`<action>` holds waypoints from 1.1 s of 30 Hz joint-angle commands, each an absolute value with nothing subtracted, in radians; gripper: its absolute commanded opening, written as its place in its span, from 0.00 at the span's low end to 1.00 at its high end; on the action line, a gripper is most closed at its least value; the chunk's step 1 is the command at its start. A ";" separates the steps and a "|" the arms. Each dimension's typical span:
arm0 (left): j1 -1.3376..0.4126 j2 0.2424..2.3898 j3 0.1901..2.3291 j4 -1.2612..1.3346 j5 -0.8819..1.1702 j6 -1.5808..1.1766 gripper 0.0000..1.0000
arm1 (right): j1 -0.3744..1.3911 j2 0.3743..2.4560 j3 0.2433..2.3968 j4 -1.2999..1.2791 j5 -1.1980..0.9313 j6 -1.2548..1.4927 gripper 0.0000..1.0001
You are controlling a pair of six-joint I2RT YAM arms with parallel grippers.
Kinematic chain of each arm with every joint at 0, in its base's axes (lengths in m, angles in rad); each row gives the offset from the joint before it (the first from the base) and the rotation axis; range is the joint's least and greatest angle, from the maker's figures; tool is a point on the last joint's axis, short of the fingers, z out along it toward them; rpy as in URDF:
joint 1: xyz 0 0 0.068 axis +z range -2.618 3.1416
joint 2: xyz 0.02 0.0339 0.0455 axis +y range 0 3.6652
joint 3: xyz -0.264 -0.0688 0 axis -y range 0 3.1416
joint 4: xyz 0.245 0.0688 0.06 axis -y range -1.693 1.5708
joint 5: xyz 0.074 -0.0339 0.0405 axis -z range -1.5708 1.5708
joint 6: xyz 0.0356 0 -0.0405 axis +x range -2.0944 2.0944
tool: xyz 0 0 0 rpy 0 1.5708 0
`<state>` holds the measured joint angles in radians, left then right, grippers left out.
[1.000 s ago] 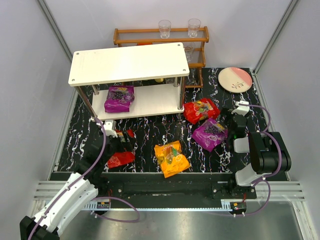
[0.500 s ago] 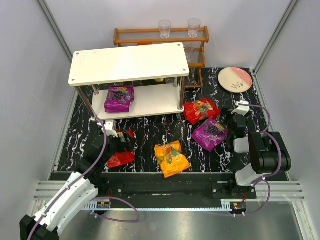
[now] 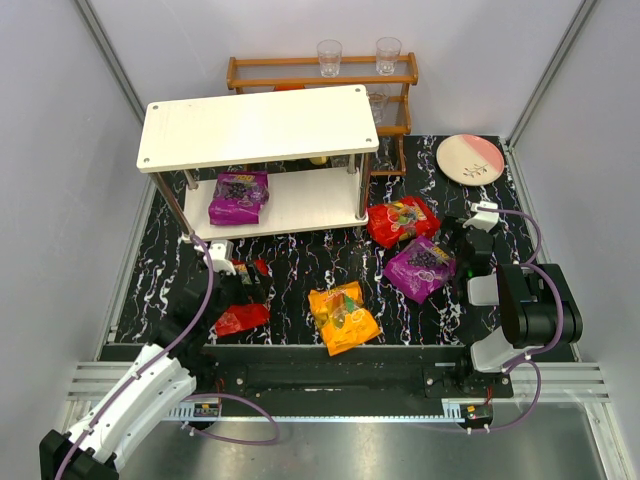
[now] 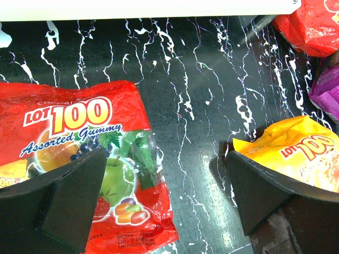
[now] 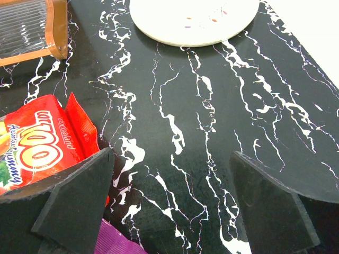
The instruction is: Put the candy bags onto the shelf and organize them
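Nothing moved since a second ago: left end effector [image 4: 167, 196] released over glossy red plastic candy bag [image 4: 79, 153], right end effector [image 5: 169, 203] released near second red bag [image 5: 37, 148], purple bag [image 3: 238, 197] on lower board of white two-tier shelf [image 3: 258, 125].

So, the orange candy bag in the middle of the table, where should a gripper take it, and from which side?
Probably from straight above, pinching across the puffy middle of the orange bag. It lies flat on the table with nothing on it, so no edge stands up to catch from the side; jaws can straddle the soft bulge.
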<state>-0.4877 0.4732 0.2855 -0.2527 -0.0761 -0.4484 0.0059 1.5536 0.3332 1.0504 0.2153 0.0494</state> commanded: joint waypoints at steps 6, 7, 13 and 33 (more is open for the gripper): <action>-0.492 0.474 0.316 -0.209 -0.086 -0.439 0.99 | 0.006 1.555 0.357 1.094 0.206 0.037 1.00; -0.492 0.476 0.314 -0.207 -0.086 -0.439 0.99 | 0.005 1.555 0.357 1.094 0.206 0.035 1.00; -0.505 0.515 0.321 -0.175 -0.069 -0.439 0.99 | 0.006 1.555 0.357 1.092 0.206 0.034 1.00; -0.830 0.883 0.333 0.247 -0.011 -0.508 0.99 | 0.006 1.555 0.357 1.094 0.206 0.035 1.00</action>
<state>-0.7902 0.8379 0.2874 0.0475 -0.0620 -0.4690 0.0063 1.5536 0.3332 1.0504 0.2153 0.0494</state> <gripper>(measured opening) 0.987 0.994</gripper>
